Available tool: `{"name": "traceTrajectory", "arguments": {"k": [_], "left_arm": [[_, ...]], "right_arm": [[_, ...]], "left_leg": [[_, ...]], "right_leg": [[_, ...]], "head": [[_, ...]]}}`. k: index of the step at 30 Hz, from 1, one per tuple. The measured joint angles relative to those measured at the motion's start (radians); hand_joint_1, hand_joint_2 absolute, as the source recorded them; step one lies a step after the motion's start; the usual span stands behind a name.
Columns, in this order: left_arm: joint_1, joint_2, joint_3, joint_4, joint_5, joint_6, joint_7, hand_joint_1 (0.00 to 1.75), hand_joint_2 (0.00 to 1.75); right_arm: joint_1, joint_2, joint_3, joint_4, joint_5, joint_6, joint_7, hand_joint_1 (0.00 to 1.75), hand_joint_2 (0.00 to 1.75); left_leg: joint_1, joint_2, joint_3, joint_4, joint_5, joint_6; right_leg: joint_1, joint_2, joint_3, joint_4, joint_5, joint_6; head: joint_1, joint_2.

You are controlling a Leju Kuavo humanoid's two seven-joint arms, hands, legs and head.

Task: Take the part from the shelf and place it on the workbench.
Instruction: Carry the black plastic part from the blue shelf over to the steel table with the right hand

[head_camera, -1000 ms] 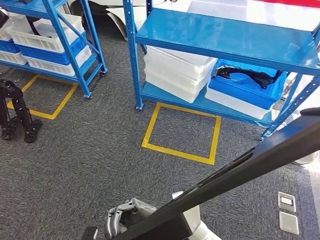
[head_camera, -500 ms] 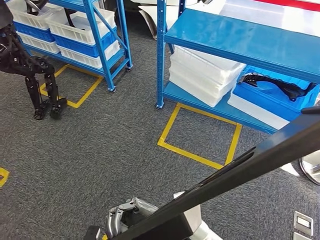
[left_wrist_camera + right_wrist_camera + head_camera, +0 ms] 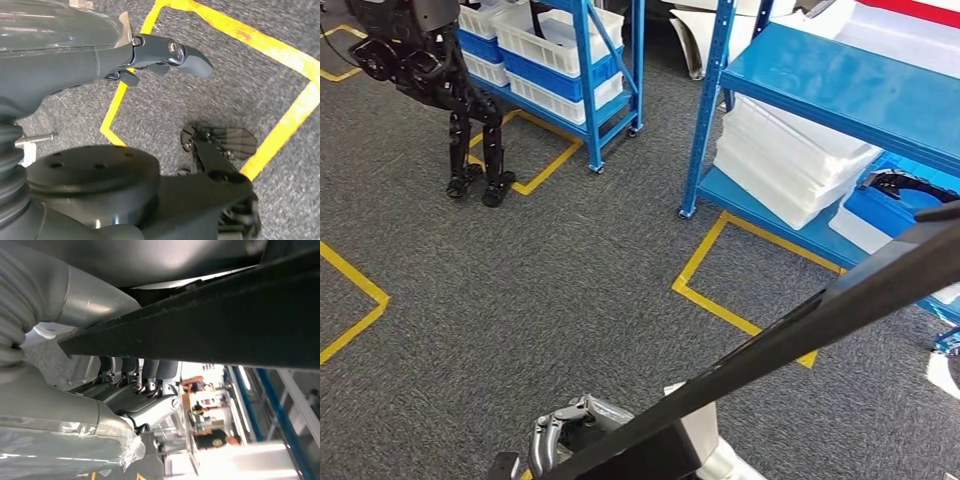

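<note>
Black and long, the part [image 3: 803,335] slants across the lower right of my head view, from the bottom centre up to the right edge. My right hand [image 3: 565,435] sits at its lower end, at the bottom centre of the frame, silver fingers curled in under the bar. In the right wrist view those fingers [image 3: 145,372] reach up against the underside of the part [image 3: 211,325] — I read that as a grip on it. My left hand [image 3: 166,52] shows in its wrist view over grey carpet [image 3: 546,290] and yellow floor tape [image 3: 279,47]; one dark finger is stretched out, but I cannot tell how the rest lie. Blue shelves [image 3: 848,85] fill the upper right of the head view, carrying stacked white trays [image 3: 788,165]. Another blue rack [image 3: 595,85] with white bins [image 3: 550,40] stands at the upper centre. A second black legged robot [image 3: 444,85] stands at the upper left.
</note>
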Motion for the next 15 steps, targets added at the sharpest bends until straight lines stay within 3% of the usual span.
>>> {"name": "traceTrajectory", "arguments": {"k": [2,4,6,7,8,9,11,13,15], "left_arm": [[0.002,0.0,0.0,0.0,-0.001,0.001,0.001,0.0,1.75],[0.0,0.0,0.0,0.0,-0.002,0.002,0.002,0.0,1.75],[-0.001,-0.001,0.0,0.0,-0.004,0.002,0.003,0.0,1.75],[-0.001,-0.002,0.0,0.0,-0.006,0.002,0.003,0.0,1.75],[0.0,-0.002,0.0,0.0,-0.007,0.002,0.003,0.0,1.75],[0.0,-0.002,0.0,0.0,-0.008,0.002,0.003,0.0,1.75],[-0.002,-0.005,0.0,0.0,-0.01,0.002,0.003,0.0,1.75],[-0.003,-0.008,0.0,0.0,-0.011,0.002,0.003,0.0,1.75],[-0.001,-0.009,0.0,0.0,-0.011,0.002,0.003,0.0,1.75]], "right_arm": [[-0.002,0.001,0.001,0.0,-0.001,0.0,0.0,1.75,1.75],[-0.002,0.0,0.002,0.0,-0.001,-0.001,0.0,1.75,1.75],[-0.001,-0.001,0.003,0.002,-0.001,-0.001,0.0,1.75,1.75],[-0.001,-0.001,0.004,0.002,-0.001,-0.001,0.0,1.75,1.75],[-0.002,-0.001,0.005,0.003,-0.001,-0.001,0.0,1.75,1.75],[-0.002,-0.001,0.006,0.003,-0.001,-0.001,0.0,1.75,1.75],[-0.004,-0.002,0.007,0.003,-0.001,-0.001,0.0,1.75,1.75],[-0.006,-0.002,0.008,0.003,-0.001,-0.001,0.0,1.75,1.75],[-0.009,-0.001,0.008,0.002,-0.001,-0.001,0.0,1.75,1.75]], "left_leg": [[0.003,-0.017,-0.003,-0.003,0.006,0.014],[0.004,-0.037,-0.007,-0.003,0.011,0.023],[0.0,-0.06,-0.011,-0.003,0.015,0.028],[-0.002,-0.073,-0.012,-0.003,0.016,0.029],[-0.004,-0.086,-0.012,-0.002,0.017,0.03],[-0.006,-0.1,-0.011,-0.002,0.018,0.03],[-0.006,-0.124,-0.013,-0.002,0.021,0.027],[0.0,-0.144,-0.022,-0.002,0.027,0.019],[0.004,-0.161,-0.032,-0.003,0.034,0.006]], "right_leg": [[-0.005,0.038,-0.013,0.035,-0.032,0.01],[-0.007,0.091,-0.062,0.151,-0.1,0.014],[-0.007,0.106,-0.117,0.275,-0.145,0.012],[-0.006,0.108,-0.125,0.292,-0.14,0.01],[-0.005,0.112,-0.114,0.266,-0.115,0.006],[-0.004,0.122,-0.086,0.206,-0.077,0.0],[-0.002,0.174,-0.027,0.071,-0.012,-0.019],[0.001,0.207,-0.005,0.012,0.005,-0.03],[0.001,0.186,-0.002,-0.004,0.008,-0.032]], "head": [[0.001,0.0],[0.004,0.0],[0.005,0.0],[0.005,0.0],[0.005,0.0],[0.005,0.0],[0.004,0.0],[0.006,0.0],[0.009,0.0]]}}
